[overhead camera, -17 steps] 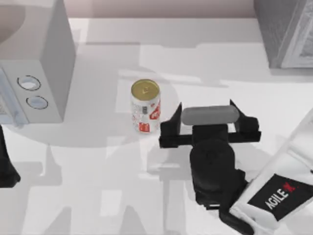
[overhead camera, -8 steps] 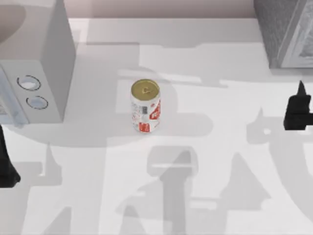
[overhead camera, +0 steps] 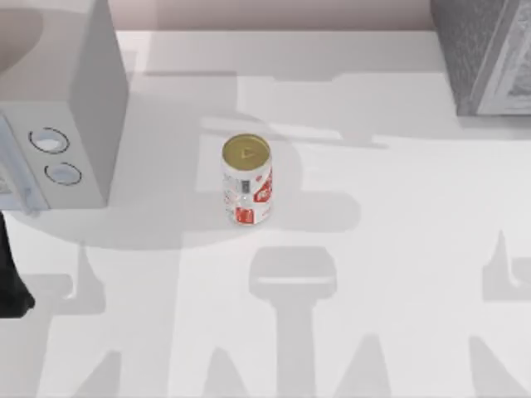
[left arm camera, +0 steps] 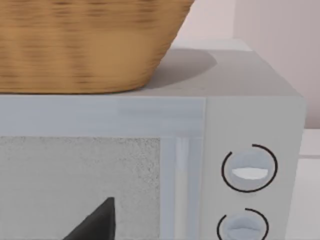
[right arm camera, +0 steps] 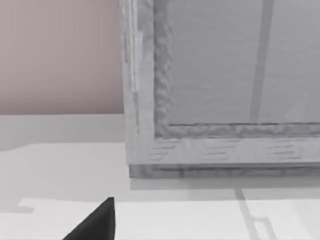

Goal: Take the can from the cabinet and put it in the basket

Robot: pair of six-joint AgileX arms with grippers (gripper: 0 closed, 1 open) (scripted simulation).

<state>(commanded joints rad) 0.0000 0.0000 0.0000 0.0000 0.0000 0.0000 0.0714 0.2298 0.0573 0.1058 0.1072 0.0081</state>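
Note:
The can [overhead camera: 246, 178], gold-topped with a white and red body, stands upright on the table's middle, with nothing touching it. The dark-grey speckled cabinet [overhead camera: 485, 54] sits at the back right; the right wrist view faces its white-framed front panel [right arm camera: 225, 75] from close by, with a dark part of my right gripper [right arm camera: 95, 222] at the picture's edge. The woven basket [left arm camera: 75, 45] rests on top of the white box. My left arm [overhead camera: 10, 286] is parked at the left edge, and its gripper [left arm camera: 95, 222] faces that box's front.
A smooth white box with two round dials [overhead camera: 54, 153] stands at the left; its dials [left arm camera: 248, 168] show close up in the left wrist view. White tabletop [overhead camera: 373, 274] spreads around the can, crossed by arm shadows. A pale wall runs along the back.
My right arm, which stood open just right of the can, has pulled away to the right and left the top view. The can has not moved.

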